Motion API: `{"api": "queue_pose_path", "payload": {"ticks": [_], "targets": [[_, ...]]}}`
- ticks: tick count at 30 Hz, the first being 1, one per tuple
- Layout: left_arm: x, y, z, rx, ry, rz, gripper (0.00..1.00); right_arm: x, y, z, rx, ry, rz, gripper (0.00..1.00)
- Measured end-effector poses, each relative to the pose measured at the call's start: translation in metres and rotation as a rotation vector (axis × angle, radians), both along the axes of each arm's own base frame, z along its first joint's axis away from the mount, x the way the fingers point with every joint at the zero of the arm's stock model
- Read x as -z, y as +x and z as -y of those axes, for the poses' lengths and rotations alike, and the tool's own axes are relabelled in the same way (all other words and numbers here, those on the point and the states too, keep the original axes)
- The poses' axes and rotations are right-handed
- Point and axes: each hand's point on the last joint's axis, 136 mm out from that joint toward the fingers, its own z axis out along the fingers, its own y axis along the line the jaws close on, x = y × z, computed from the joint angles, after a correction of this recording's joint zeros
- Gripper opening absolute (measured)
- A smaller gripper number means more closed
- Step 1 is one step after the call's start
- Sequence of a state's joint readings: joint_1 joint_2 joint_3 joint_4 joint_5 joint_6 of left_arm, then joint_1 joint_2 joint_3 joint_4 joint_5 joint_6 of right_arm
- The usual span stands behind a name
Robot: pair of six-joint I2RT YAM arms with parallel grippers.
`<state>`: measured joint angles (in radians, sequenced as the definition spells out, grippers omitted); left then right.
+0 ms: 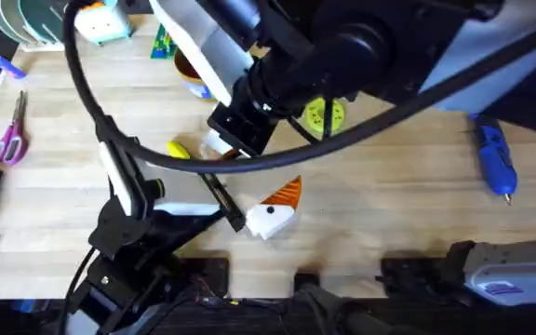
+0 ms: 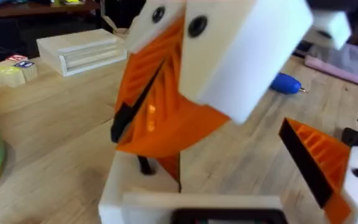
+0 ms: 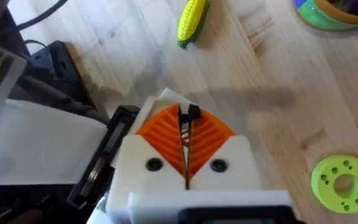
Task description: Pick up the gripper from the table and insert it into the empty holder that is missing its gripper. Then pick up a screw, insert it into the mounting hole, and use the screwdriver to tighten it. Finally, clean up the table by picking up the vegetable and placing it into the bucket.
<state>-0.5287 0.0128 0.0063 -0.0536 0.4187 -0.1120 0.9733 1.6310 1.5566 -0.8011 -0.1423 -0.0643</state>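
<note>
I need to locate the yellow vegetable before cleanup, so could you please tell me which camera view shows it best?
The right wrist view shows the vegetable best: it lies whole and unobstructed on the table, a yellow corn-like piece with a green end. The overhead view shows part of it beside a black cable, small under the raised arm.

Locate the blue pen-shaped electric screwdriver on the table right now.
In the overhead view, the blue pen-shaped electric screwdriver lies on the wooden table's right side, alone, right of the lime-green disc.
</note>
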Motion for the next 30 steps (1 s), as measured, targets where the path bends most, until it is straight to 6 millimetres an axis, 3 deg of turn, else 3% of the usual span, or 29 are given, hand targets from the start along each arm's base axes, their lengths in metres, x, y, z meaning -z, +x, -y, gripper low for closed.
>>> {"api": "queue_pose_path", "payload": {"ticks": [17, 23, 26, 30], "targets": [[0.0, -0.001, 0.0, 0.004, 0.0, 0.001, 0.993, 0.005, -0.007, 0.005, -0.011, -0.033, -0.02, 0.011], [0.0, -0.001, 0.0, 0.004, 0.0, 0.0, 0.993, 0.005, -0.007, 0.005, -0.014, -0.034, -0.018, 0.442], [0.0, -0.001, 0.0, 0.004, 0.0, 0.0, 0.993, 0.005, -0.001, 0.009, 0.011, -0.039, -0.013, 0.857], [0.0, -0.001, 0.0, 0.004, 0.0, 0.001, 0.993, -0.001, 0.011, 0.021, 0.071, -0.027, -0.02, 0.932]]}}
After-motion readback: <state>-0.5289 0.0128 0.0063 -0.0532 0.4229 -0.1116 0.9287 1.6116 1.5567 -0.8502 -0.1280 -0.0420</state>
